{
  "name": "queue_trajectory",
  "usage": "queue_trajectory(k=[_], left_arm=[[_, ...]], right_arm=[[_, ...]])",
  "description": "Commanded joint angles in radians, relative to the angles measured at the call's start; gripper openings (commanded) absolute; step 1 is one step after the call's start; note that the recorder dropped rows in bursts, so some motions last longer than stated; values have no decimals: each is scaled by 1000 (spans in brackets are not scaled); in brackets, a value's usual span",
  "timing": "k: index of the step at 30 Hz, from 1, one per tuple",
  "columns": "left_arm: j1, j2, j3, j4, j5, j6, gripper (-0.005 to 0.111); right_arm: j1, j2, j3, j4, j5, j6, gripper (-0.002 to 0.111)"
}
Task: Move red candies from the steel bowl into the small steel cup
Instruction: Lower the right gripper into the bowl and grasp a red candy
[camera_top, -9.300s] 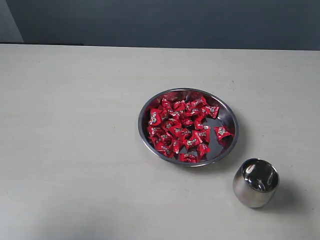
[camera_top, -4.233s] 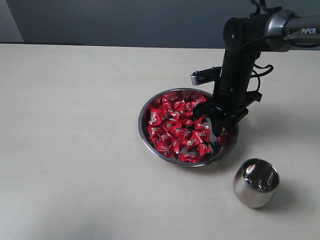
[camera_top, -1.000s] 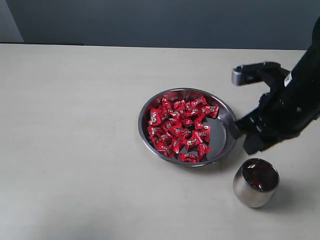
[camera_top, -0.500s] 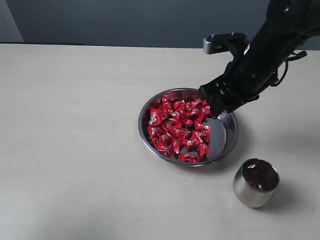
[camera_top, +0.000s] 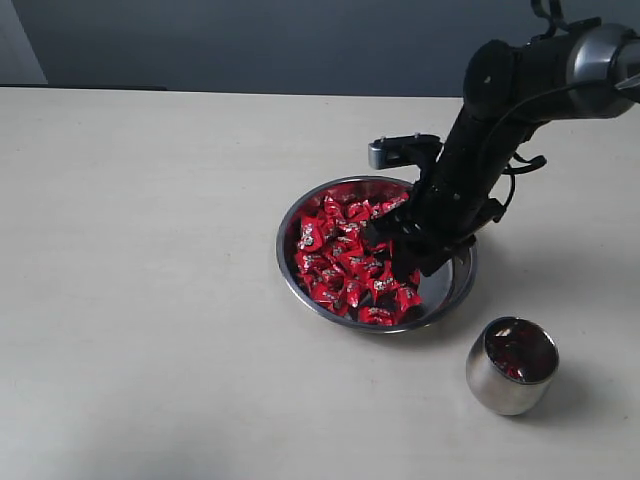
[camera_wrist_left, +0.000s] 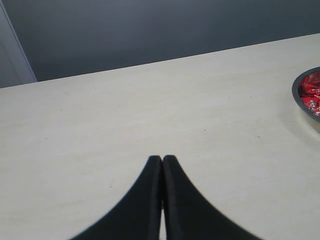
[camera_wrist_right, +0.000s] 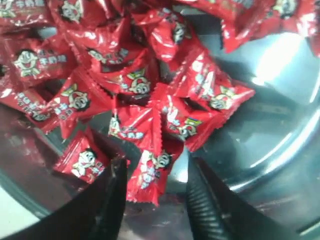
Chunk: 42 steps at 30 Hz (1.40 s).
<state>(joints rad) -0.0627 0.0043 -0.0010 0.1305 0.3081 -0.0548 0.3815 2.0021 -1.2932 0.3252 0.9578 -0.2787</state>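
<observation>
The steel bowl (camera_top: 454, 291) holds a heap of red candies (camera_top: 340, 260) in its left and middle part. My right gripper (camera_top: 402, 262) is coming down over the heap's right edge, open. In the right wrist view its fingers (camera_wrist_right: 207, 200) frame one red candy (camera_wrist_right: 149, 175) lying on the bowl's bottom (camera_wrist_right: 260, 125), and do not touch it. The small steel cup (camera_top: 511, 366) stands to the bowl's lower right with red showing inside. My left gripper (camera_wrist_left: 162, 159) is shut and empty above bare table, far from the bowl's rim (camera_wrist_left: 299, 102).
The cream table (camera_top: 150, 250) runs wide to the left and front of the bowl. A dark wall (camera_top: 250, 40) stands behind the table's far edge. The right arm (camera_top: 500, 110) leans over the bowl's far right rim.
My right gripper has come from above the cup back over the bowl and down toward the candies at the heap's right edge. The cup now shows red inside.
</observation>
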Motion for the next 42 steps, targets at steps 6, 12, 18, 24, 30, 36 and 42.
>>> queue_trajectory(k=[6,12,18,24,30,36,42], left_arm=[[-8,-4,1,2,-7,-6,0],[-8,-4,1,2,-7,-6,0],[-8,-4,1,2,-7,-6,0],[-8,-4,1,2,-7,-6,0],[-8,-4,1,2,-7,-6,0],[-8,-4,1,2,-7,-6,0],[-8,-4,1,2,-7,-6,0]], right_arm=[[40,13,-9,-92,30,55,39],[40,26,-9,-88,64,61,39],[40,59,-9,-79,64,63,39],[40,73,-9,-66,52,63,39],[40,73,-9,-66,42,49,16],[40,73,-9,-69,53,48,-1],[40,14,-9,-92,75,48,-1]])
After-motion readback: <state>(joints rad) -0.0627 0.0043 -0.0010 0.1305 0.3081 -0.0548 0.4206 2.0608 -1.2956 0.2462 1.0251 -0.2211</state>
